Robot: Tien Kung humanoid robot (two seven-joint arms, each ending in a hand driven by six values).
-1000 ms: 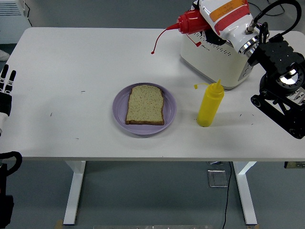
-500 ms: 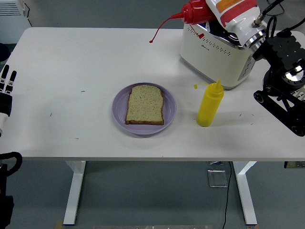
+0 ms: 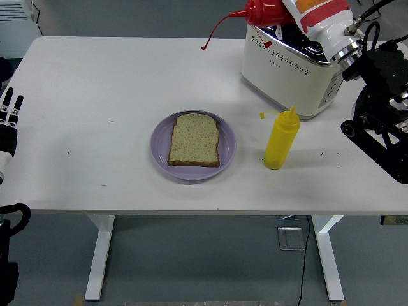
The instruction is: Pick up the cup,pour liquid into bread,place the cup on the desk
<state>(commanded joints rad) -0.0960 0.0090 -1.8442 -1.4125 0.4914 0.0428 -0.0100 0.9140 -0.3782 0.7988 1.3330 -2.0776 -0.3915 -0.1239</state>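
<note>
A red squeeze bottle (image 3: 262,11) hangs tilted at the top edge, above the white toaster (image 3: 287,70). Its long nozzle points left and down, ending at a small red tip (image 3: 204,47). My right hand (image 3: 284,15) is shut on the bottle, its fingers mostly hidden behind the white, orange and red wrist cover. A slice of brown bread (image 3: 194,139) lies flat on a purple plate (image 3: 227,143) at the table's middle, well left of and nearer than the bottle. At the left edge my left hand (image 3: 7,118) rests with fingers straight, holding nothing.
A yellow squeeze bottle (image 3: 280,140) stands upright just right of the plate, in front of the toaster. The black right arm (image 3: 379,121) fills the right edge. The white table (image 3: 95,95) stretches wide to the left of the plate.
The right hand has lifted the red bottle a little higher above the toaster at the picture's top. The nozzle tip rose with it. The left hand stayed put.
</note>
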